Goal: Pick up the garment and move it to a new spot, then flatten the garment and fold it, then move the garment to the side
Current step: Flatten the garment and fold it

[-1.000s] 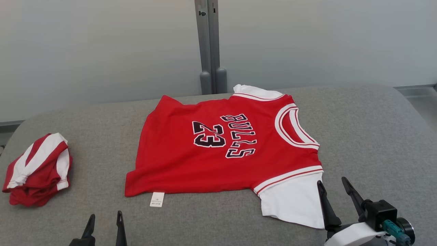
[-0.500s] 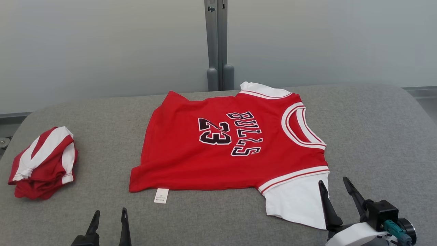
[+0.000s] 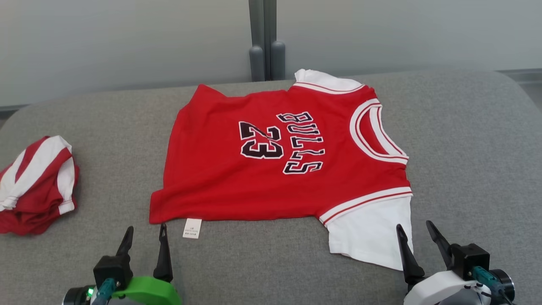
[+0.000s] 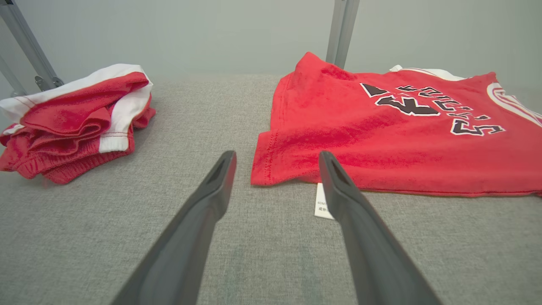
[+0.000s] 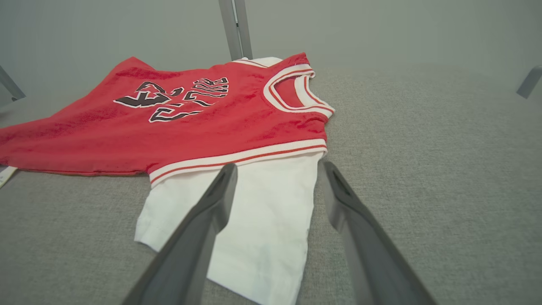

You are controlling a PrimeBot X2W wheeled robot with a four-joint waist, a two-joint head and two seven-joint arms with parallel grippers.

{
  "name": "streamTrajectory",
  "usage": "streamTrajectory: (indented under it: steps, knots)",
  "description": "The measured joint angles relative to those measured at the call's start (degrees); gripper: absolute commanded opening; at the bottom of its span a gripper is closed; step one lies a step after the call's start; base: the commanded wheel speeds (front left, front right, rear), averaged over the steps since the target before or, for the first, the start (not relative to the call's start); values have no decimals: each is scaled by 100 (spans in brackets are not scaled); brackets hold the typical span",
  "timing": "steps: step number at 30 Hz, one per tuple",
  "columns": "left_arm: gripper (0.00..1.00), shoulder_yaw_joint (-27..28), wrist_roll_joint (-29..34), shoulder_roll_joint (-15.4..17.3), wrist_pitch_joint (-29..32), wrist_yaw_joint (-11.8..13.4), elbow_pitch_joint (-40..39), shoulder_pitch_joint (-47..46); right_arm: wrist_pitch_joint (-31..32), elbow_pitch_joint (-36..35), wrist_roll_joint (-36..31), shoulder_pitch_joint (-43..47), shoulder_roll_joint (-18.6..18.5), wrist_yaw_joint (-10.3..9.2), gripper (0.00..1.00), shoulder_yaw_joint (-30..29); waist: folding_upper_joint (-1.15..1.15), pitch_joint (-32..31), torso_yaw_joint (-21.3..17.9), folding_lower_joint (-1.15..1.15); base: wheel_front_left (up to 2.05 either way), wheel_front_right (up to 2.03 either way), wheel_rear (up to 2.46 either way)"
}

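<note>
Red-and-white basketball jersey [image 3: 237, 186] spread flat, not yet folded.
Flattening looks done; fold and side-move remain; left claw [image 3: 146, 228] and right claw [image 3: 413, 225] both released, empty.

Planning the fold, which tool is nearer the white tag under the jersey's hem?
Left. The left tool sits just left of the white tag; the right tool is far off, at the white sleeve.
</note>
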Motion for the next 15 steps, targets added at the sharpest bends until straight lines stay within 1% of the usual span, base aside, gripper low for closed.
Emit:
streamTrajectory:
  steps: [2, 3, 10, 12, 15]
  knots:
    - [100, 13, -44, 0, -1, 57, 155, -327, 0, 159, -8, -179, -1, 0, 100, -3, 0, 237, -17, 0, 0, 0, 0]
    - [100, 13, -44, 0, -1, 57, 155, -327, 0, 159, -8, -179, -1, 0, 100, -3, 0, 237, -17, 0, 0, 0, 0]
    - [100, 196, -118, -1, 0, 131, 545, -871, 0, 715, 18, -378, 3, 0, 100, 103, 0, 771, -72, 0, 0, 0, 0]
    - [100, 268, -124, -1, 0, 132, 616, -973, 0, 832, 13, -431, 0, 0, 100, 146, 0, 898, -92, 0, 0, 0, 0]
    - [100, 354, -79, -2, 0, 70, 694, -1159, -23, 934, 58, -494, -1, 0, 100, 265, 0, 1075, -123, 1, 0, 0, 0]
